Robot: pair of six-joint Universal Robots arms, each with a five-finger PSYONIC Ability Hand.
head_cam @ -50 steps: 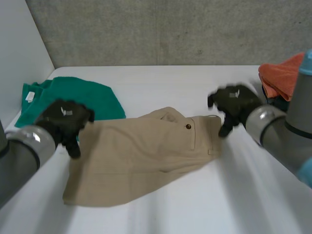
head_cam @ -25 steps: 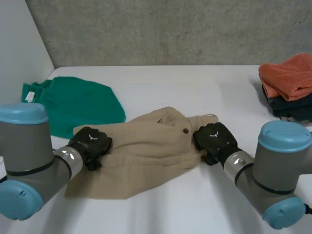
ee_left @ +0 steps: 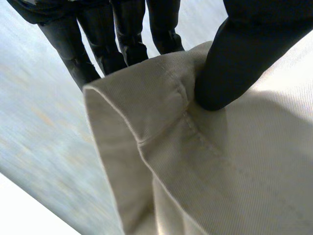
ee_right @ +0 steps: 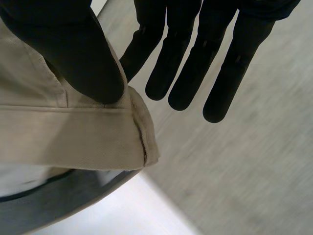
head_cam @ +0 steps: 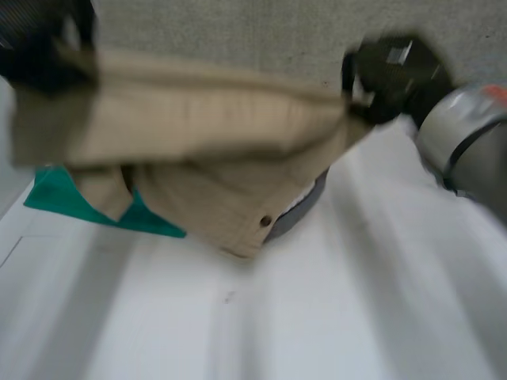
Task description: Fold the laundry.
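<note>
The beige trousers (head_cam: pixel 198 134) hang stretched in the air over the desk (head_cam: pixel 356 301). The left robot hand (head_cam: pixel 40 47) pinches their upper left corner, and the right robot hand (head_cam: pixel 392 75) pinches the upper right one, thumb against fingers. The loose lower part droops just above a green cloth (head_cam: pixel 59 202) at the left. To do this well, I'd keep both hands level and the top edge taut, then set the hanging part down flat, clear of the green cloth.

Probably a lab: white table (head_cam: pixel 356 317), concrete wall (head_cam: pixel 238 36).
</note>
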